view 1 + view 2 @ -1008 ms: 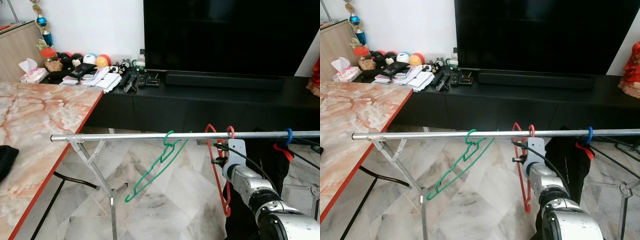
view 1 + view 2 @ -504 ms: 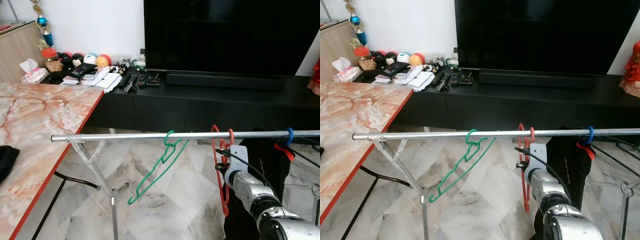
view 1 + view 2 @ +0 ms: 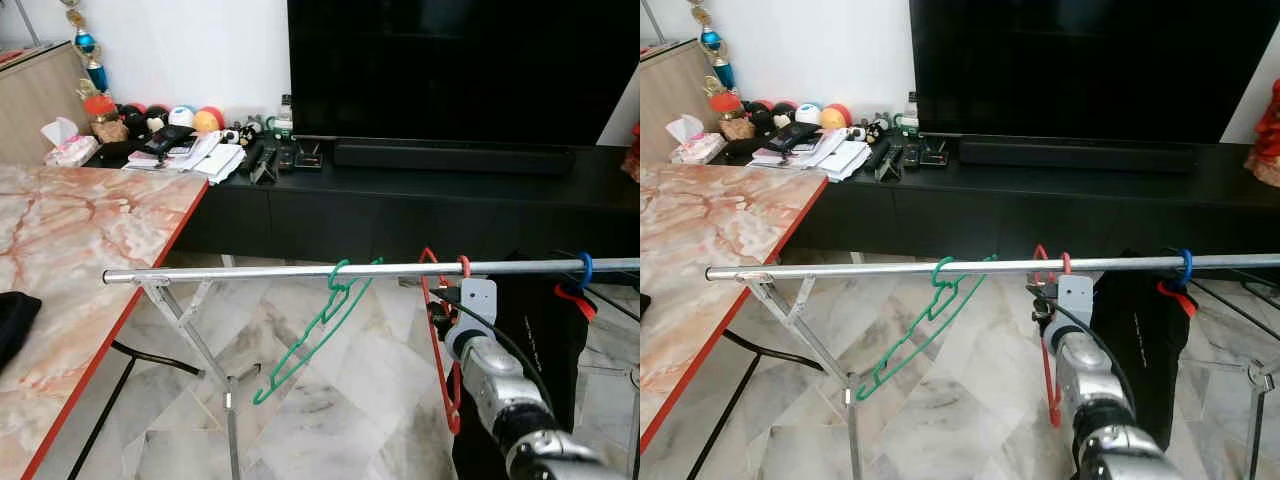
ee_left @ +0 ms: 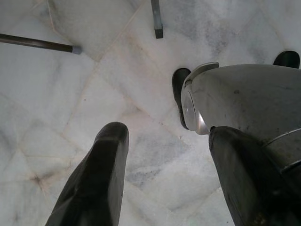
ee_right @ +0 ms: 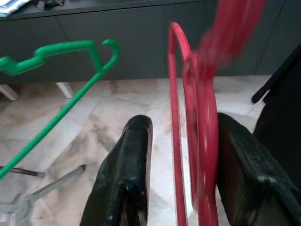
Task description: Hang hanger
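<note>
A red hanger (image 3: 441, 335) hangs by its hook from the silver rail (image 3: 240, 271) of a clothes rack. My right gripper (image 5: 181, 136) is just below the rail, open, with the red hanger's wires (image 5: 197, 117) passing between its two black fingers (image 5: 131, 160); no grip on them can be made out. The right wrist (image 3: 477, 300) sits just right of the hanger. A green hanger (image 3: 318, 332) hangs tilted on the rail to the left. My left gripper (image 4: 167, 132) hangs idle, open, pointing at the marble floor.
A blue hook (image 3: 584, 268) holds a black garment (image 3: 545, 350) at the rail's right end. The rack's legs (image 3: 190, 330) stand on the floor. A marble table (image 3: 70, 240) with a red edge is at the left. A black TV cabinet (image 3: 400, 200) stands behind.
The right wrist has shifted slightly beside the red hanger. The green hanger sways a little. The red hanger stays hooked on the rail.
</note>
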### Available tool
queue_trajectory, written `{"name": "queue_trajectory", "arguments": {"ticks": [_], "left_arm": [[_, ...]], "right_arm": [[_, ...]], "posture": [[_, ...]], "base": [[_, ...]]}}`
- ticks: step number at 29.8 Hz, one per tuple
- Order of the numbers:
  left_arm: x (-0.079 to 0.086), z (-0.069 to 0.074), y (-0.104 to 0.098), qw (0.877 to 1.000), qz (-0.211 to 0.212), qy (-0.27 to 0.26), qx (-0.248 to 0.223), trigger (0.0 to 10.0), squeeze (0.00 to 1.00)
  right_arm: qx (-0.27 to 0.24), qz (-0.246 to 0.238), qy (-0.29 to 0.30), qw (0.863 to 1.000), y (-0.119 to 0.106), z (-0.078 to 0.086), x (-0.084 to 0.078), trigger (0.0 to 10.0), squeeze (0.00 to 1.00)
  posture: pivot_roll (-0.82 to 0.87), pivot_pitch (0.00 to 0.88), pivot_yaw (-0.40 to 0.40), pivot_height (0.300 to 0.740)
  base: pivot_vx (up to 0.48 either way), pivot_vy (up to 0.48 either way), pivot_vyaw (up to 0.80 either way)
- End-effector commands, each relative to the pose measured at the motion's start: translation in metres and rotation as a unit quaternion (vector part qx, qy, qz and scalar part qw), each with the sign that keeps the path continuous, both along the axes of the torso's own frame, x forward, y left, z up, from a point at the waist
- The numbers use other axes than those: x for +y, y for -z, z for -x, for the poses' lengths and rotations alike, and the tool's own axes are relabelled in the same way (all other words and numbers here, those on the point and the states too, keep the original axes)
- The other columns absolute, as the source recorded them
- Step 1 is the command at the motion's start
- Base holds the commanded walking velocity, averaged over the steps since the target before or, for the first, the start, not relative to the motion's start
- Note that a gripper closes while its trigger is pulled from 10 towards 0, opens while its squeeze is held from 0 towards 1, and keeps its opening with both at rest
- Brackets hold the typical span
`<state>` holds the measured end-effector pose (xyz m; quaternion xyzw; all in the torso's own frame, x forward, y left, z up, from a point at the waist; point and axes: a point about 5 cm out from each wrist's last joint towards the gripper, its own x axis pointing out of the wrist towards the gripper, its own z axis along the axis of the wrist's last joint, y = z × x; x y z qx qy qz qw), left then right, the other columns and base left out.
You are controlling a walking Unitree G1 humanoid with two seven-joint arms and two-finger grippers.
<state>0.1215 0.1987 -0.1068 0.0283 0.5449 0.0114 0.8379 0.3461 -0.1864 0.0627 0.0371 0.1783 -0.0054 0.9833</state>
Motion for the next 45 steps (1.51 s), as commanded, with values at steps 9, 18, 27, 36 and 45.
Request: {"name": "queue_trajectory", "arguments": {"ticks": [9,18,27,36,45], "left_arm": [[-0.018,-0.004,0.001,1.000,0.003,0.025,0.001,10.0,0.00],[-0.007,0.002,0.002,1.000,-0.001,0.020,0.004,10.0,0.00],[-0.003,0.002,0.001,1.000,-0.007,0.025,0.005,10.0,0.00],[-0.002,-0.001,0.000,1.000,-0.005,0.003,-0.001,10.0,0.00],[-0.003,-0.002,0.000,1.000,0.000,-0.002,-0.002,10.0,0.00]], "right_arm": [[-0.111,-0.005,0.017,0.994,-0.017,0.020,0.013,10.0,0.00],[-0.173,0.002,0.031,0.984,-0.030,0.049,0.014,10.0,0.00],[-0.165,0.001,0.023,0.986,-0.023,0.065,0.018,10.0,0.00],[-0.174,0.010,0.006,0.985,-0.026,0.068,0.022,10.0,0.00],[-0.178,0.016,0.011,0.984,-0.030,0.066,0.018,10.0,0.00]], "posture": [[-0.02,0.032,0.020,0.740],[-0.01,0.000,0.015,0.740],[0.00,0.000,0.014,0.740],[-0.01,0.000,-0.008,0.740],[-0.01,0.000,-0.016,0.740]], "base": [[0.000,0.000,0.00],[0.000,0.000,0.00],[0.000,0.000,0.00],[-0.201,0.000,0.00],[-0.288,0.000,0.00]]}}
